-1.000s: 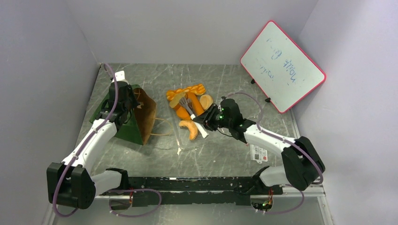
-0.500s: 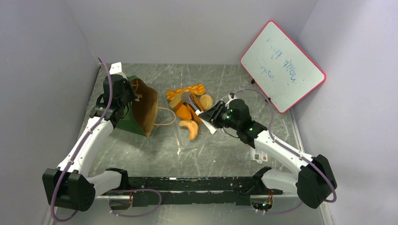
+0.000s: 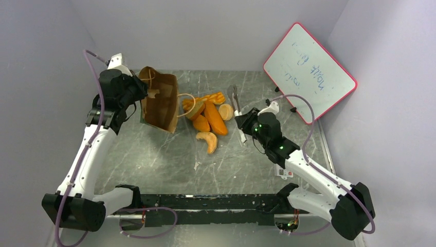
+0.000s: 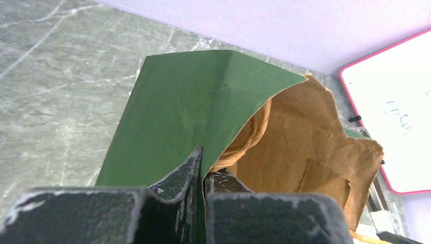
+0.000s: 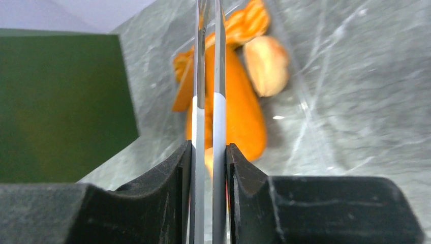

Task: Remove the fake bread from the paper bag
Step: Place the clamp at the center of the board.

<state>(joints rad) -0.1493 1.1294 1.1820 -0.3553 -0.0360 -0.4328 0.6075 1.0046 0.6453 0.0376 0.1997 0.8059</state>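
The paper bag [image 3: 160,105], green outside and brown inside, hangs tilted above the table's back left, its mouth facing the bread. My left gripper [image 3: 144,95] is shut on its rim; in the left wrist view the fingers [image 4: 190,168] pinch the green wall [image 4: 193,107] beside a tan handle [image 4: 251,134]. The fake bread lies on the table: a braided loaf [image 3: 213,98], a long orange loaf [image 3: 215,117], a croissant [image 3: 208,140] and a pale bun [image 3: 225,111]. My right gripper [image 3: 242,122] is shut on metal tongs [image 3: 235,98], right of the bread. In the right wrist view the tongs [image 5: 208,76] point over the orange loaf [image 5: 241,112].
A red-framed whiteboard [image 3: 308,72] leans on the right wall at the back. A small white card [image 3: 284,169] lies on the table under the right arm. Grey walls close in the left, back and right sides. The black base rail [image 3: 216,201] runs along the near edge.
My left arm has raised the bag, tilting it. My right gripper has swung right, away from the bread, with the tongs now pointing to the back.
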